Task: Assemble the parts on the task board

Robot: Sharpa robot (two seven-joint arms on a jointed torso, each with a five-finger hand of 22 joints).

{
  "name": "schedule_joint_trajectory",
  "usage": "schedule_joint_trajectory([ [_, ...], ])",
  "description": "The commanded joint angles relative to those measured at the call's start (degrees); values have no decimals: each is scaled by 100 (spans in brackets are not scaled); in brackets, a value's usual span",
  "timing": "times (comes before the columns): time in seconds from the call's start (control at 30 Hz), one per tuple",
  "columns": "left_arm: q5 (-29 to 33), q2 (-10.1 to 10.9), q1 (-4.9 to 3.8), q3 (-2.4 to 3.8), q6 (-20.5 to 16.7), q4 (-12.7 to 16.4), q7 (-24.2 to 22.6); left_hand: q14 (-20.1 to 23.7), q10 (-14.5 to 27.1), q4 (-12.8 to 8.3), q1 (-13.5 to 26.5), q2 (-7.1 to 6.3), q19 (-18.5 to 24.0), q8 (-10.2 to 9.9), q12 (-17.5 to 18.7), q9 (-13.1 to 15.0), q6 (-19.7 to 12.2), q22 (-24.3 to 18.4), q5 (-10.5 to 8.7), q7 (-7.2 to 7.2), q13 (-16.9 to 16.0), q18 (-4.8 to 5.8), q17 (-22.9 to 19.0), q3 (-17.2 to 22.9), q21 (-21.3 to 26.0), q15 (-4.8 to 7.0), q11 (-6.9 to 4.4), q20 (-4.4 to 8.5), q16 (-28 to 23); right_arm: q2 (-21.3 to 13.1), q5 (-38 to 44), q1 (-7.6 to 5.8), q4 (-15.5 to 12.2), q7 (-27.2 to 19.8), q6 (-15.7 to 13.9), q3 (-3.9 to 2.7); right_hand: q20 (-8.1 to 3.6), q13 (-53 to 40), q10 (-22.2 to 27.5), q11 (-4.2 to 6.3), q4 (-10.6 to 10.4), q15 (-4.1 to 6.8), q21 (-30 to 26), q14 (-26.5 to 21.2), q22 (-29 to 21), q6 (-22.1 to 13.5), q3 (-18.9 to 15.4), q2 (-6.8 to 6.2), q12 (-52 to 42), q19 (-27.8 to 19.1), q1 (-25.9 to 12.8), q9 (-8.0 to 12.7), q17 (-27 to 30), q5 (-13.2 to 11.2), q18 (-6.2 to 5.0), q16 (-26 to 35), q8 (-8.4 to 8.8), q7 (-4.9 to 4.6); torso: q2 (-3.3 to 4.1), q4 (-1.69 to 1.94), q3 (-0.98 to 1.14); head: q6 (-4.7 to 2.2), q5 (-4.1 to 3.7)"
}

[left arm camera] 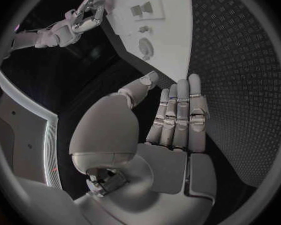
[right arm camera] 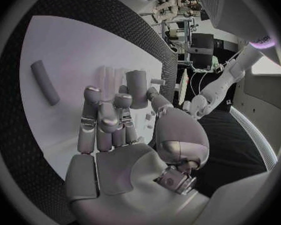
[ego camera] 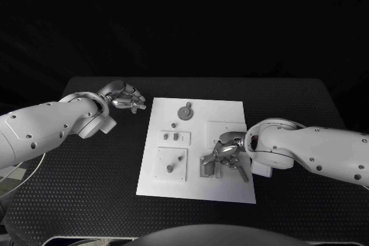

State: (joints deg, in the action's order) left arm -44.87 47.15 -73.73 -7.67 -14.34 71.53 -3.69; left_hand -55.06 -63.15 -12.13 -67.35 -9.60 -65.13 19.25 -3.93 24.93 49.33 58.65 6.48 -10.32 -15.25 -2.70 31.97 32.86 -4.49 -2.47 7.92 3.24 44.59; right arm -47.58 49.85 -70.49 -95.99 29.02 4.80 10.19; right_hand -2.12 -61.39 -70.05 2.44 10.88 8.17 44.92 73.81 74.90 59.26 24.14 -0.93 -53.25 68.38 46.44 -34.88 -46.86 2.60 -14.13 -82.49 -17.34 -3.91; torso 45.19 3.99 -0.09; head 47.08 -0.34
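Task board: the white task board sits mid-table, long side running away from you

Right hand: your right hand is down over the board's near right corner; in the right wrist view a short cylinder part stands between the thumb and the fingertips, and it looks pinched there, other fingers half curled

Left hand: your left hand hovers off the board's far left corner, over the table, fingers straight and close together, holding nothing

How it handles: I'd judge that cylinder small, rigid, light and smooth, so it can twist out of a pinch; grip it mid-length, across the round

Other parts: a round disc lies at the far end, small pegs stand in the left fixtures, and a loose rod lies flat on the board beyond your right fingertips

In the way: the upright block fixture crowds your right hand, touching or just beside it, I cannot tell which; watch your knuckles there
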Motion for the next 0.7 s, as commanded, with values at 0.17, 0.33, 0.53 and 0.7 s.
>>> schedule_joint_trajectory([
  [0.17, 30, 0, -8, 2, 63, 17, -14, -25, 15, 45, -32, 10, -37, 23, 4, -7, -39, 7, 26, 8, 6, -79, 12, 4, 40, -11, 39, -14, -25, -39, 89, 7, -8, 61, 226, 24, 7, 11, -24, 1, 531, 36, -29, 11, 96, 55, 612, 50, -26, 19, -103, -20, 14, 19, -87, -23, -12, -7, 0, -2, -1, 20, 8],
  [0.33, 30, -6, -8, 2, 66, 19, -15, -26, 15, 47, -31, 9, -37, 24, 4, -7, -39, 7, 27, 8, 6, -79, 14, 4, 40, -11, 39, -14, -27, -21, 24, 13, 4, 68, 226, 40, 8, 13, -21, 1, 522, 35, -33, 11, 95, 56, 627, 50, -25, 19, -153, -24, 19, 19, -87, -22, -5, -8, -1, 0, -2, 13, 10],
  [0.53, 30, -4, -8, 2, 61, 16, -16, -26, 16, 52, -29, 10, -37, 24, 3, -8, -40, 8, 27, 8, 7, -79, 17, 4, 40, -11, 39, -14, -29, 18, -22, 45, 33, 66, 150, 53, 8, 16, -21, 1, 502, 35, -35, 12, 96, 63, 653, 54, -29, 22, -238, -32, 25, 19, -87, -24, 2, -7, 0, 2, -2, 17, 14],
  [0.7, 30, -5, -8, 2, 66, 20, -16, -26, 15, 55, -27, 11, -37, 25, 3, -8, -40, 8, 28, 8, 8, -79, 18, 5, 40, -11, 39, -14, -30, 39, -23, 64, 49, 67, 80, 55, 7, 20, -21, 3, 443, 37, -38, 13, 96, 69, 673, 39, -32, 28, -362, -41, 32, 19, -87, -26, 11, -6, 0, 4, -3, 22, 14],
])
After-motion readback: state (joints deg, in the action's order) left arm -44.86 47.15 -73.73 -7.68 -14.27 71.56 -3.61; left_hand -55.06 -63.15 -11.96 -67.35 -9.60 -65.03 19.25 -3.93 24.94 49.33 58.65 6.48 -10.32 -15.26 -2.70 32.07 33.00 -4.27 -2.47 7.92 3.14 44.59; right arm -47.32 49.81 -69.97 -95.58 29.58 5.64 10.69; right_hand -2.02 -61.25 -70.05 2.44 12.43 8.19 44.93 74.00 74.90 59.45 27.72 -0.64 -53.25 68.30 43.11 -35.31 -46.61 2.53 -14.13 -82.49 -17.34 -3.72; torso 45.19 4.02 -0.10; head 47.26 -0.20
